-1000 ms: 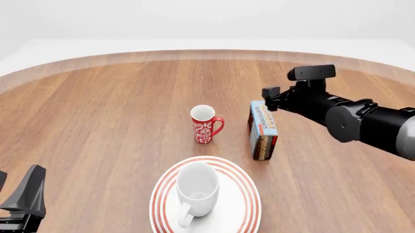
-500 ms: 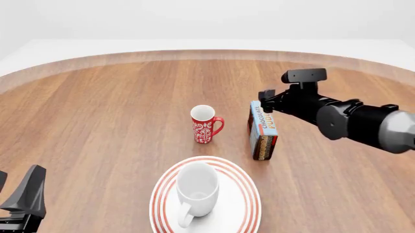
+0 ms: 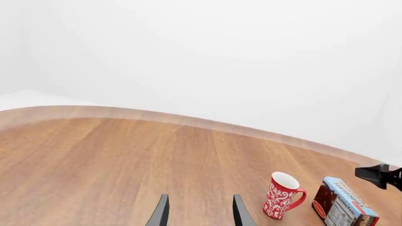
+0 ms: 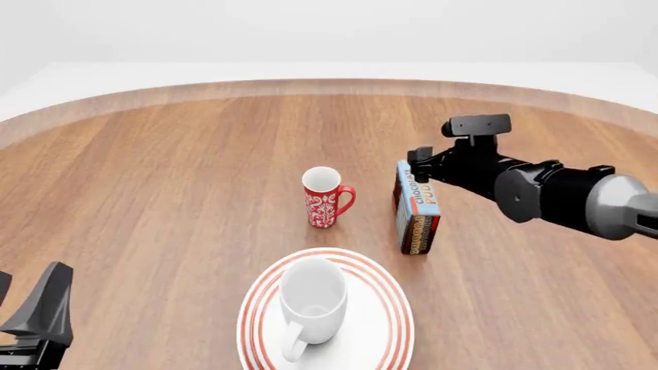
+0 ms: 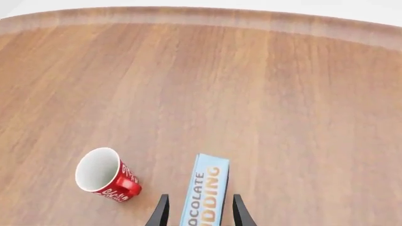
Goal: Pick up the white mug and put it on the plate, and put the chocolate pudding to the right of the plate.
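The white mug (image 4: 311, 302) stands upright on the red-ringed plate (image 4: 394, 317) near the table's front edge, its handle toward me. The chocolate pudding (image 4: 417, 206) stands on a long edge behind the plate's right side. My right gripper (image 4: 420, 164) hangs over the box's far end. In the right wrist view it (image 5: 199, 198) is open, with one finger on either side of the chocolate pudding (image 5: 204, 190). My left gripper (image 3: 199, 212) is open with nothing between its fingers, and sits low at the front left (image 4: 43, 310).
A red mug with a white pattern (image 4: 325, 199) stands just left of the pudding box, behind the plate; it also shows beside the box as the red mug (image 5: 105, 175). The wooden table's curved far edge (image 4: 329, 86) runs across the back.
My right gripper has moved left and slightly down, from beside the box's far end to over it. The left arm, both mugs, plate and box have stayed put.
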You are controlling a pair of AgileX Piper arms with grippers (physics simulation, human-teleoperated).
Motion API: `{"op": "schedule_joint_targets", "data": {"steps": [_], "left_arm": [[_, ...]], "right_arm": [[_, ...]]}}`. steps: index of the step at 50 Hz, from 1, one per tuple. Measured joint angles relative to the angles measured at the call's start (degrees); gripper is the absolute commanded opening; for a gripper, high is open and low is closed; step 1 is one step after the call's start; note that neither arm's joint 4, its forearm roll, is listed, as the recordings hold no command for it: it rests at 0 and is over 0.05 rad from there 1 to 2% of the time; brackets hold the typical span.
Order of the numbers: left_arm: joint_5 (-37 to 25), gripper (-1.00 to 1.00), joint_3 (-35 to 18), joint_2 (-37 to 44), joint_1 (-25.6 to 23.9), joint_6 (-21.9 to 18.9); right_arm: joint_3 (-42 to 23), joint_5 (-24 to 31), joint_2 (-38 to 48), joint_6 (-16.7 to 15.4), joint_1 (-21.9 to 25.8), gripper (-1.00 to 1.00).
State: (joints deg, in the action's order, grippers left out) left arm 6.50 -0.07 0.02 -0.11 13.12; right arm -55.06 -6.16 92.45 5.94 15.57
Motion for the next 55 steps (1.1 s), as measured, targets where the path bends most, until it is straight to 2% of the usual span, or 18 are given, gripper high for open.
{"op": "schedule_joint_targets", "data": {"steps": [55], "left_arm": [[0.00, 1.00, 0.01, 0.00, -0.03, 0.22]], "right_arm": [[-0.49, -1.46, 5.81, 0.08, 0.28, 1.00]]}}
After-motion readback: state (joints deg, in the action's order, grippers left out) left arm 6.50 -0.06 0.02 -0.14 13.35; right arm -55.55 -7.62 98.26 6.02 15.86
